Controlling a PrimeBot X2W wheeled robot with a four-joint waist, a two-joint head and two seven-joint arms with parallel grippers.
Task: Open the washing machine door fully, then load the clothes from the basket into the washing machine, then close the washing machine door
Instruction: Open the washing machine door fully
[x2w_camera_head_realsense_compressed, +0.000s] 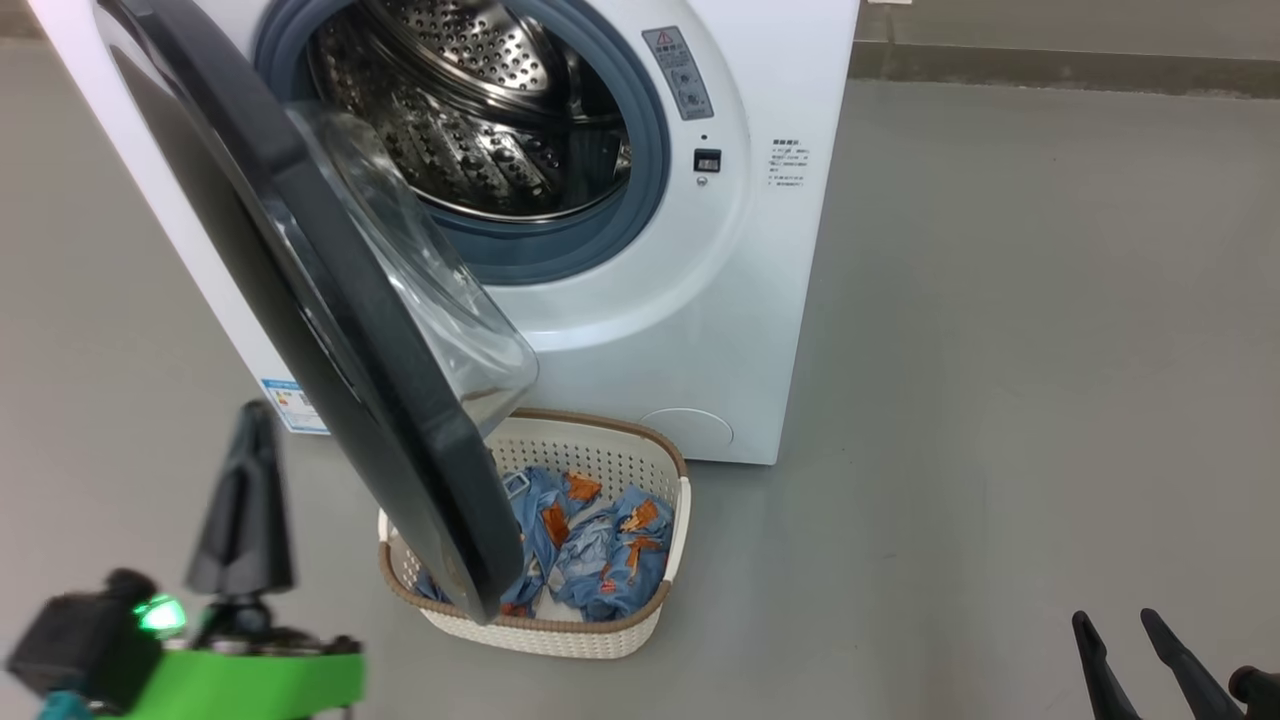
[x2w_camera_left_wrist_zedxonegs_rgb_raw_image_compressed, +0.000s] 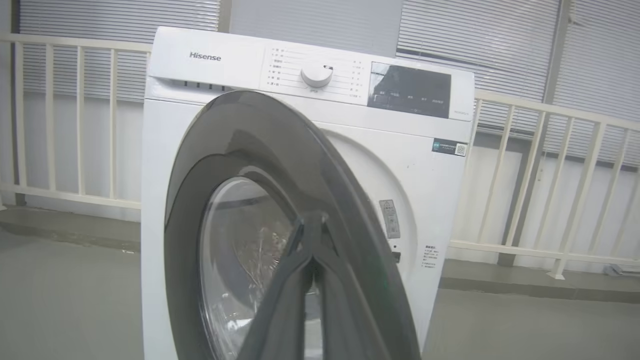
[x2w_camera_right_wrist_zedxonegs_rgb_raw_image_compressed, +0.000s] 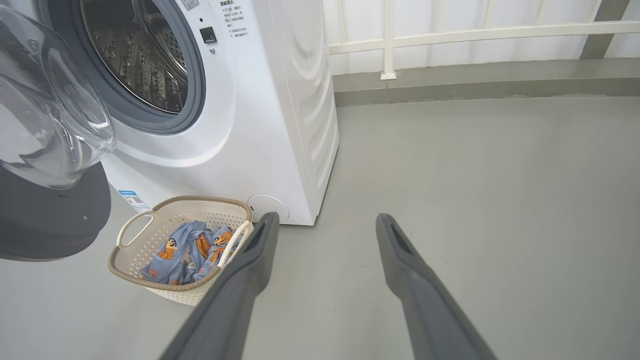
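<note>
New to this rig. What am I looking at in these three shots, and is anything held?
It is a two-armed wheeled robot doing laundry. The head view looks down from its head, and each wrist view looks along that gripper's own fingers. On the grey floor stands the washing machine with its door partly open. Below the door is the basket with the clothes inside. The left gripper is shut near the door, gripping nothing I can see. The right gripper is open and empty.
</note>
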